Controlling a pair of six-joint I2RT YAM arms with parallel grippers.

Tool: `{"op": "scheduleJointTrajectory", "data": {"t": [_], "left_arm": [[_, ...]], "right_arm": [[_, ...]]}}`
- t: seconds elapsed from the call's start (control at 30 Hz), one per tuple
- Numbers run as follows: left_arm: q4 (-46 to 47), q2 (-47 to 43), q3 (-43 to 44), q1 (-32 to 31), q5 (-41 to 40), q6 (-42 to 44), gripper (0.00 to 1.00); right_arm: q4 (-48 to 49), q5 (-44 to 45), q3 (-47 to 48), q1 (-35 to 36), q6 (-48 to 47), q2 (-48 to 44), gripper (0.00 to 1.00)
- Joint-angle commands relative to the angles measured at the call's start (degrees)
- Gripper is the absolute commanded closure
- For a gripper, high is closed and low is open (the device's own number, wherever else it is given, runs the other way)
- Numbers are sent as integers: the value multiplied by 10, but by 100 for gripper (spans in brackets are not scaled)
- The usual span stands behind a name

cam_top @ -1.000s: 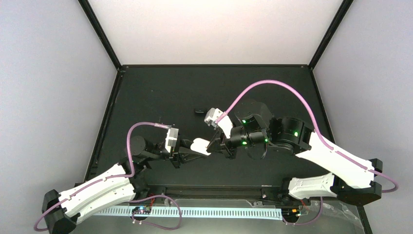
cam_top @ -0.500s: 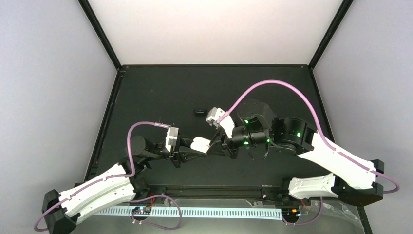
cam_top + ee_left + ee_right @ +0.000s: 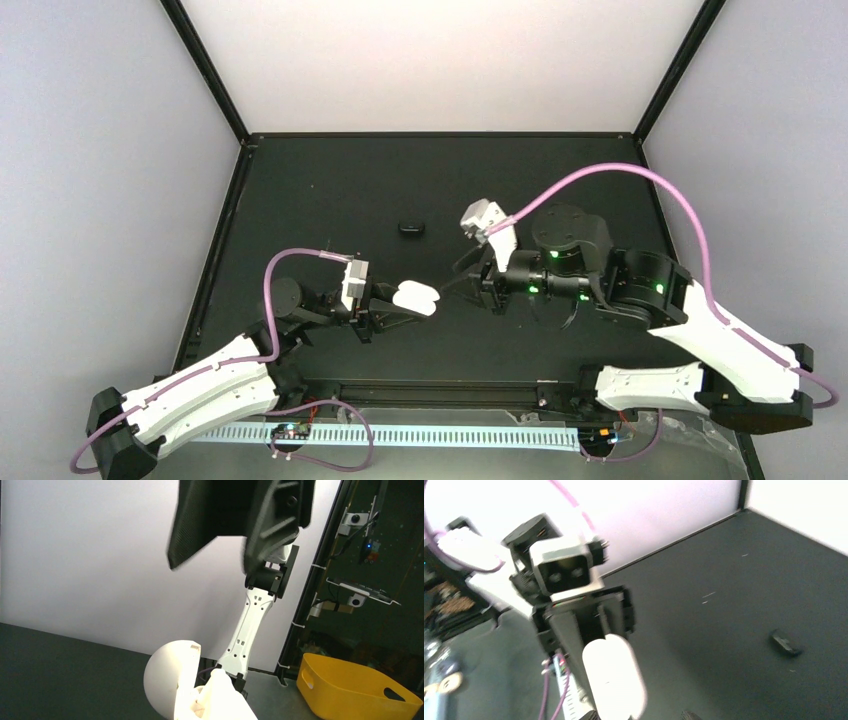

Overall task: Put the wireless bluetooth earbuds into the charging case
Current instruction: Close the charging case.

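My left gripper is shut on the white charging case and holds it above the mat. In the left wrist view the case has its lid swung open. Glare hides what lies inside. My right gripper hangs just right of the case, apart from it, open with nothing between its fingers. Through the right wrist camera the case glows white ahead of my open gripper. One small black earbud lies on the mat behind the case, and the same earbud shows in the right wrist view.
The black mat is fenced by a black frame with white walls behind. A yellow bin stands beyond the table edge in the left wrist view. The right arm's wrist looms above the case there.
My right gripper has opened and pulled back to the right, away from the case. The left gripper has stayed in place with the case.
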Motion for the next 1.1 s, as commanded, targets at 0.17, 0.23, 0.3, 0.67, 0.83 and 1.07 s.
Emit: {"op": "scheduleJointTrajectory", "data": {"t": [0.17, 0.23, 0.3, 0.67, 0.83, 1.07], "left_arm": [[38, -3, 23, -7, 11, -14, 98], [39, -2, 25, -8, 13, -13, 98], [40, -4, 28, -9, 15, -12, 98], [40, 0, 32, -12, 14, -6, 98], [39, 3, 34, -12, 12, -6, 98], [34, 4, 35, -13, 2, -7, 98]], "right_arm": [[23, 108, -13, -30, 43, 11, 55], [21, 88, -13, -30, 41, 26, 54], [21, 74, -14, -30, 39, 35, 54], [28, -32, -17, -29, 17, 53, 53], [28, -47, -17, -29, 15, 53, 53], [26, -37, -23, -30, 17, 51, 53]]}}
